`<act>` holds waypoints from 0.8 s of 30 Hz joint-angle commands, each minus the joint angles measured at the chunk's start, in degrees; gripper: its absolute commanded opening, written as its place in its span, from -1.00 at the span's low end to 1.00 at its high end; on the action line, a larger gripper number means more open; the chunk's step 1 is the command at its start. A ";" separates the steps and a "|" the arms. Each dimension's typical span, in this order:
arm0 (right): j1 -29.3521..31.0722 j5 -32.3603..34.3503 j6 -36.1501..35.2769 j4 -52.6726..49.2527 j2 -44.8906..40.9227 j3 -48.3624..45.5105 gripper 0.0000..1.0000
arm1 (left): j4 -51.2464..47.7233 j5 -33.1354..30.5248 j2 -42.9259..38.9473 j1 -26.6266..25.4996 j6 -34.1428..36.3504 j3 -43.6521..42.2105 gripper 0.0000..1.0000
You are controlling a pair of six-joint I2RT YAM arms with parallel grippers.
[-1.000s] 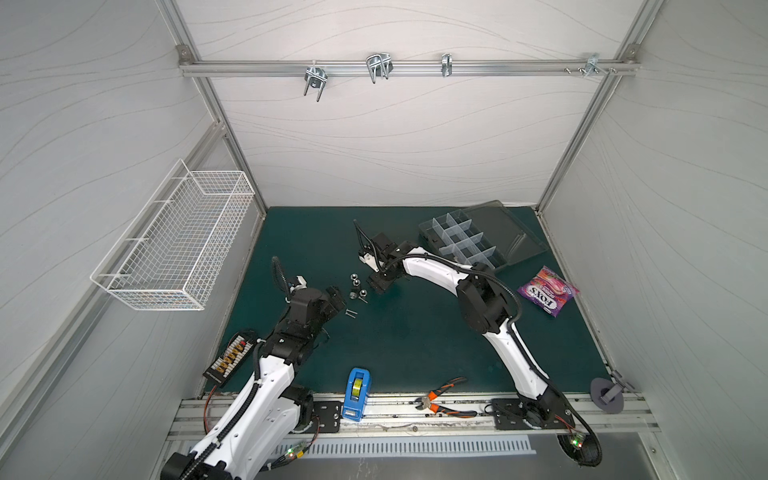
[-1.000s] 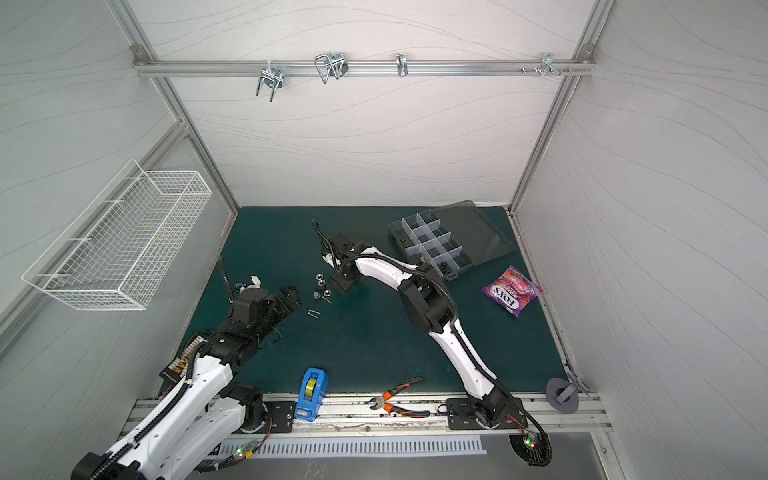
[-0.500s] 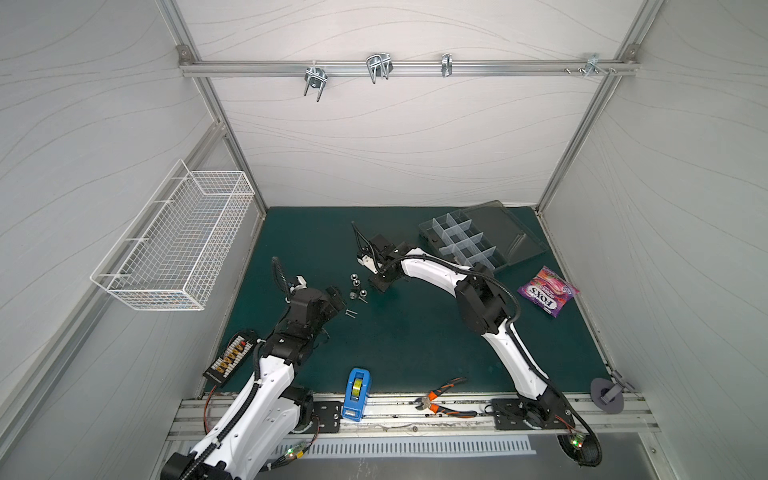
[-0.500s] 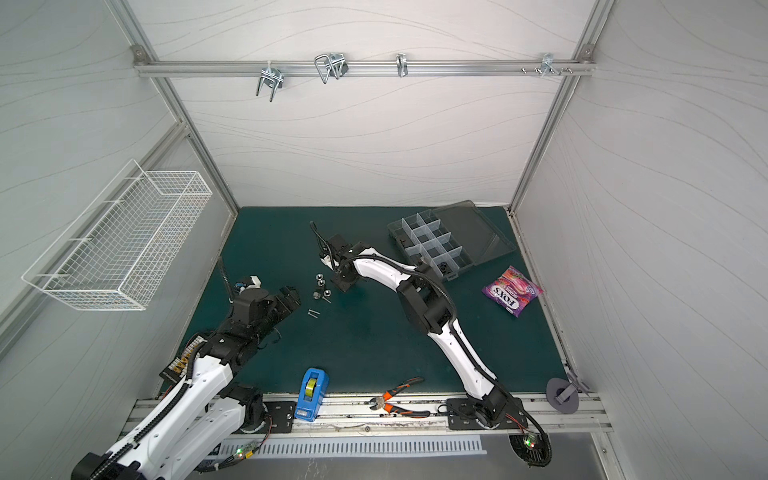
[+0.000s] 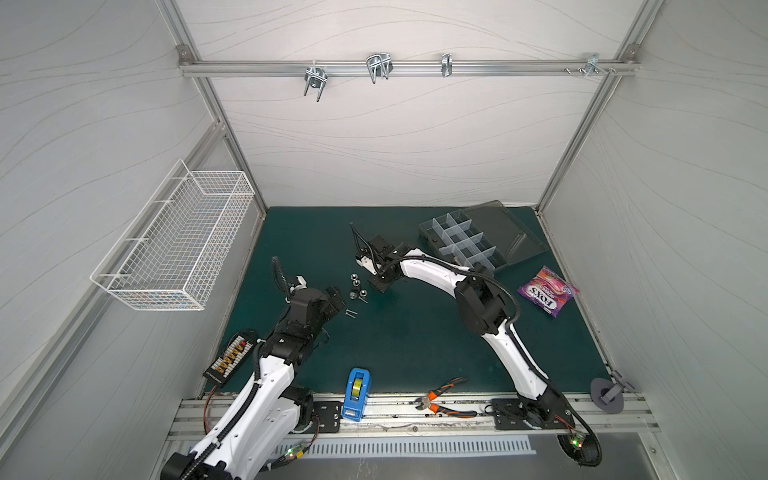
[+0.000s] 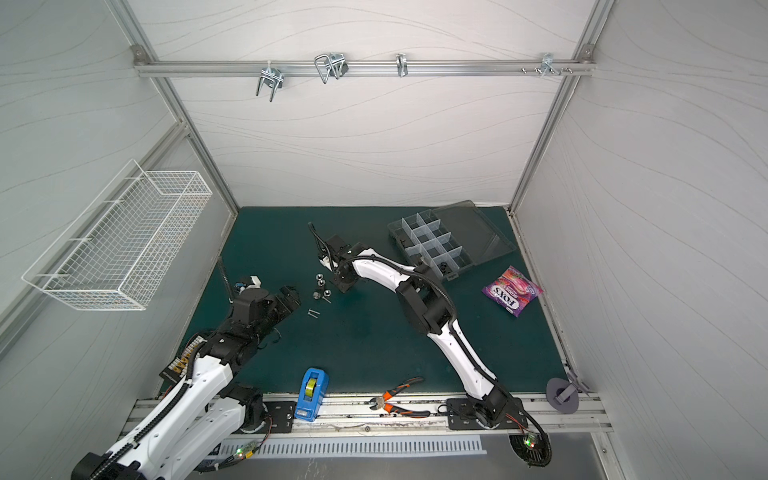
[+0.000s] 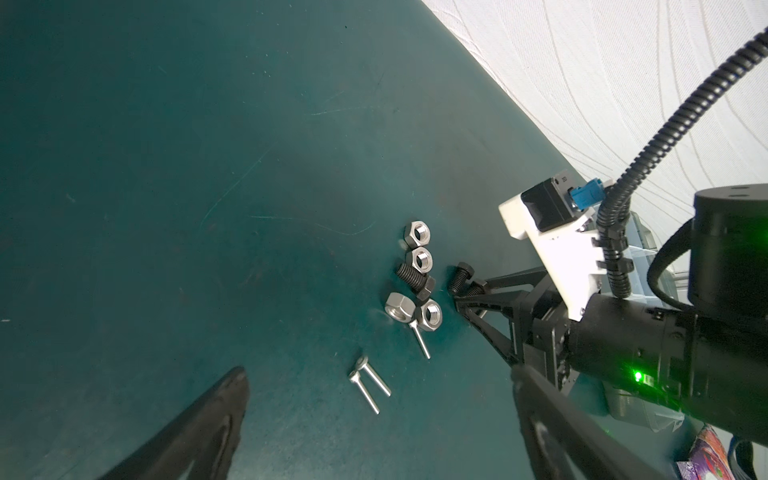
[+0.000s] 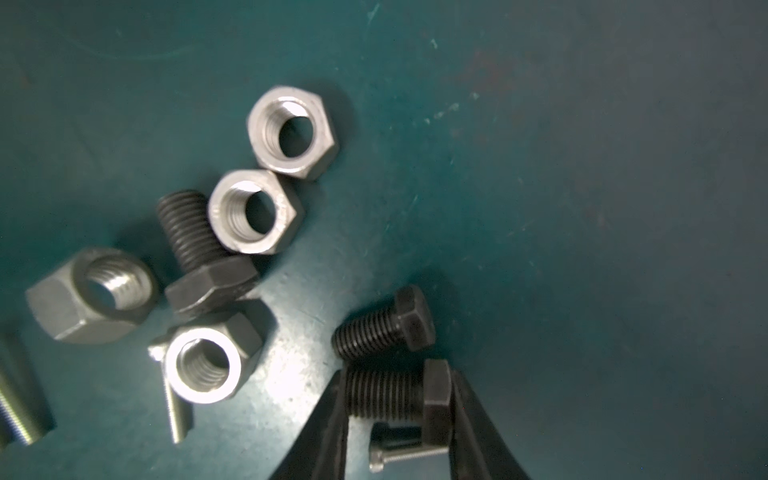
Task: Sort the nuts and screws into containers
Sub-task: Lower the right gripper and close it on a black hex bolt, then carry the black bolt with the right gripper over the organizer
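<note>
Screws (image 7: 365,395), nuts (image 7: 417,233) mostly lying unsorted mid-frame; right gripper (image 8: 399,386) pinching black screw (image 8: 390,395) end-to-end; left gripper (image 5: 338,298) gaping; containers (image 5: 461,245) waiting.

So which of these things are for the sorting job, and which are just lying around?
For the job: silver nuts, black bolts (one in the right hand), thin screws, organizer box.
Just lying about: sweets bag, tape dispenser, pliers, wire basket.
</note>
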 commanded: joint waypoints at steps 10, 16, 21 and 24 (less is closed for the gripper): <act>0.39 1.88 -1.15 -2.64 -2.31 -0.87 -0.65 | 0.80 -0.70 -0.24 -0.06 -0.83 0.21 0.99; -0.30 1.71 -0.25 -1.94 -5.79 -0.86 -0.70 | 0.72 -0.70 -0.17 -0.06 -0.81 0.22 0.99; -2.71 0.83 1.06 -1.31 -8.73 -0.79 -0.71 | 0.54 -0.70 -0.26 -0.06 -0.68 0.21 0.99; -4.87 0.90 1.85 -1.21 -10.02 -0.75 -0.72 | 0.45 -0.62 -0.49 -0.06 -0.75 0.21 0.99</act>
